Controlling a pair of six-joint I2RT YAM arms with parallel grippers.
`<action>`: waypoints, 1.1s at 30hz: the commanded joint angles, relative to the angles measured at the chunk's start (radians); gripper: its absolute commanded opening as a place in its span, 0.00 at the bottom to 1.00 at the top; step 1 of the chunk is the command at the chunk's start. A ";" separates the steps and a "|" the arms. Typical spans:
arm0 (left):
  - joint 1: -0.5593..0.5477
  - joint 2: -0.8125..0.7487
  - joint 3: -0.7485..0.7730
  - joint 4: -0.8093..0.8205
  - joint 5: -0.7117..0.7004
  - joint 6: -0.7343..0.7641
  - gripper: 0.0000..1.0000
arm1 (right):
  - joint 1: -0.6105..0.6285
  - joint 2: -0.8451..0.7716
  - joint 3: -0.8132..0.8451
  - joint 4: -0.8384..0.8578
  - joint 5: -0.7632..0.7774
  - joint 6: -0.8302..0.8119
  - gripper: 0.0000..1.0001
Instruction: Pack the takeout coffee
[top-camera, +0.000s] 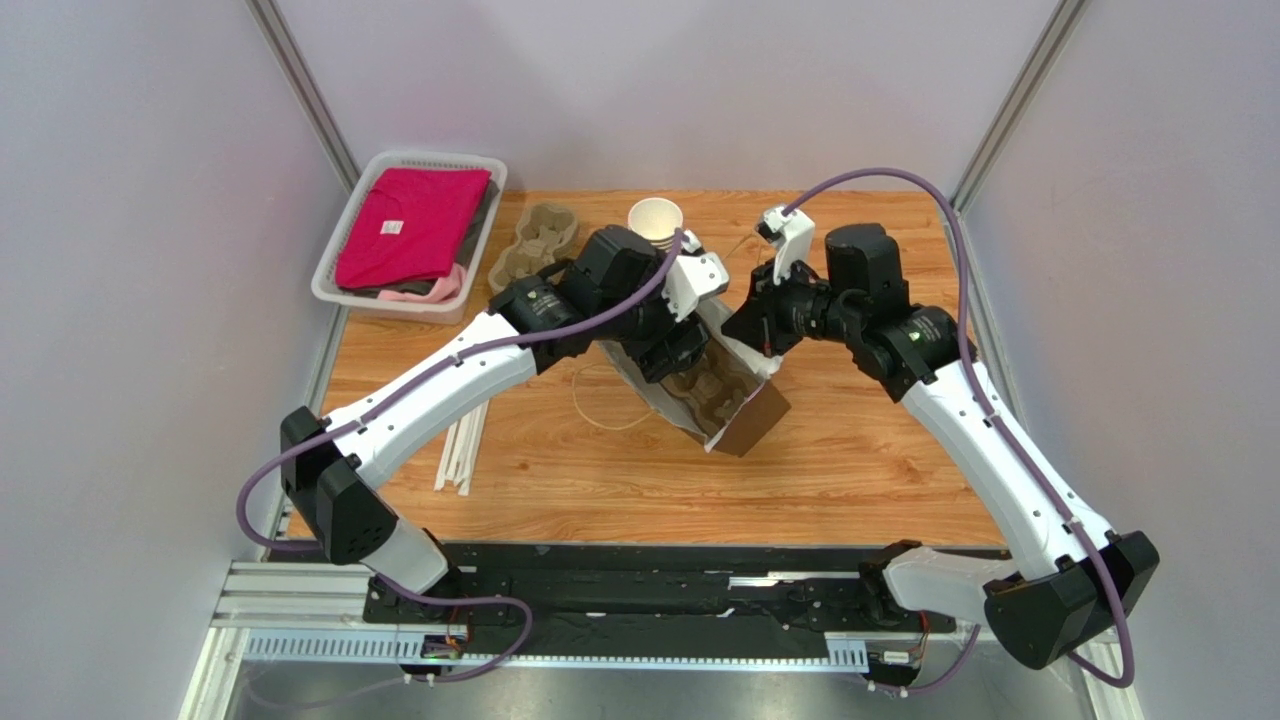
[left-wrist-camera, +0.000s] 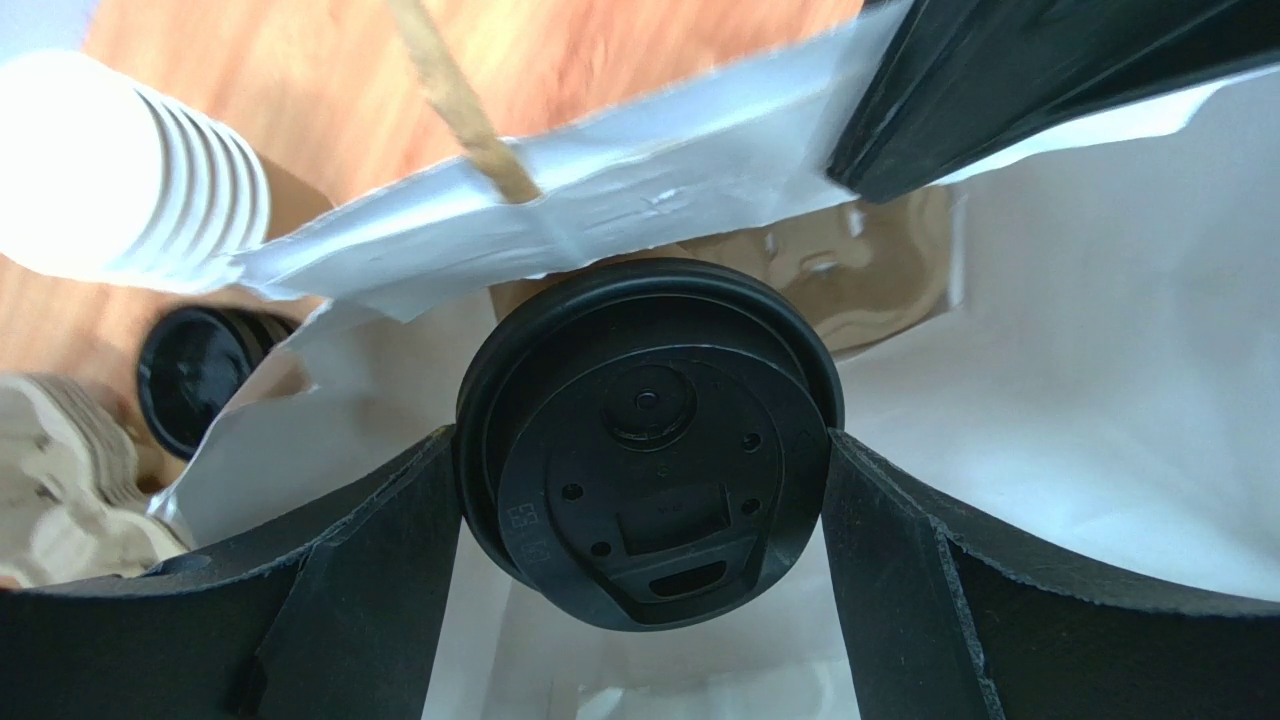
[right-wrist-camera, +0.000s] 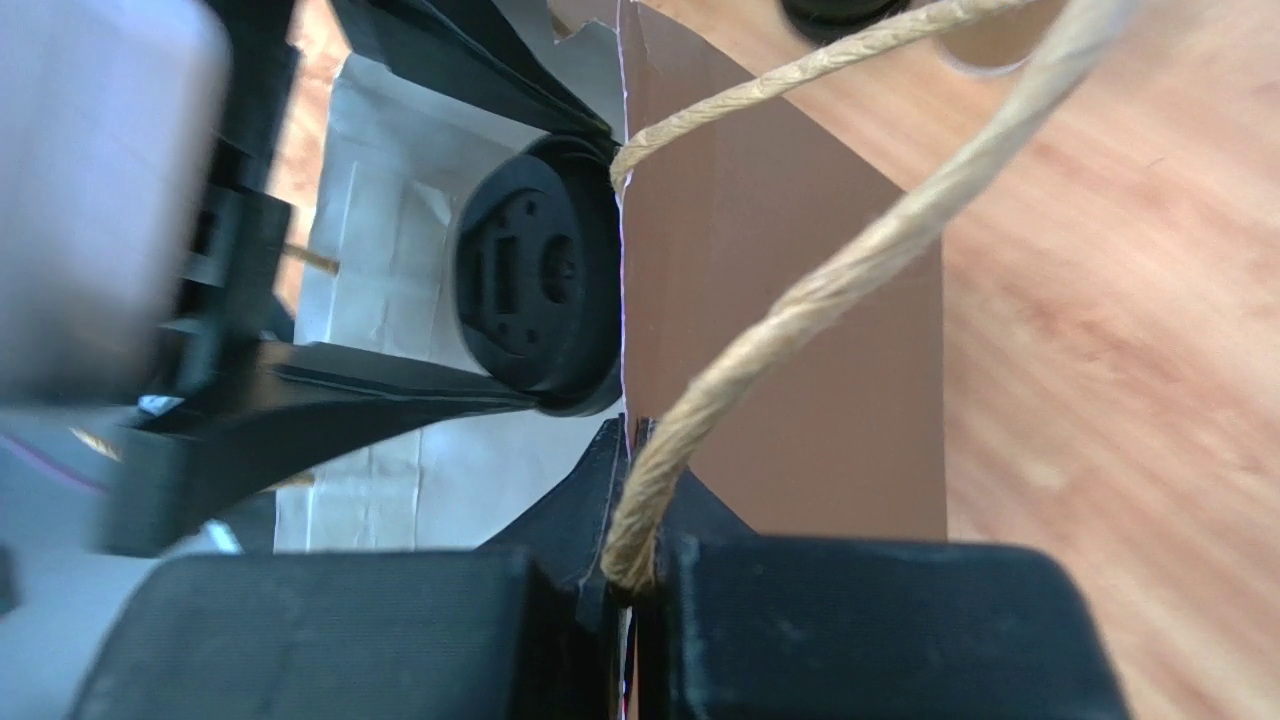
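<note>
The takeout coffee (left-wrist-camera: 646, 495) sits just inside the mouth of the brown paper bag (top-camera: 744, 417), with the bag's white-lined walls around it. Only its round black lid shows. The left gripper (left-wrist-camera: 643, 450) grasps it, one finger pressed against each side of the lid. The lid faces back up toward that wrist, so I judge the cup's long axis to run down at a slant into the bag, base first. It looks tilted, though the cup's body is hidden and I cannot swear to that. At the bag's far rim the right gripper (right-wrist-camera: 637, 567) is clenched on the edge of the paper where the twine handle (right-wrist-camera: 842, 270) runs down between its fingers, pulling that wall outward. That wall lies very close to the lid's edge, nearly touching it in the right wrist view. The step in hand looks like lowering the cup to the bottom. To do it well, I would bring the cup upright and send it straight down, so the lid does not snag on the rim. The right side should hold the mouth wide, and the left fingers should release only once the base is seated. Outside the bag, on the far side, stand a stack of white-rimmed cups (left-wrist-camera: 120, 165), a pile of loose black lids (left-wrist-camera: 196, 375) and some pulp cup carriers (left-wrist-camera: 60, 480). A white basket (top-camera: 338, 258) of folded cloth sits well off to the bag's far left on the wooden table (top-camera: 857, 473).
</note>
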 joint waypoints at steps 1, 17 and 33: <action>-0.009 -0.025 -0.044 0.036 -0.058 0.038 0.33 | 0.005 -0.020 -0.032 0.077 -0.113 0.117 0.00; -0.046 -0.189 -0.314 0.019 -0.069 0.144 0.33 | 0.003 -0.030 -0.092 0.025 -0.143 0.062 0.00; -0.044 -0.272 -0.434 0.184 -0.152 0.130 0.32 | 0.013 -0.026 -0.051 0.085 -0.247 -0.051 0.00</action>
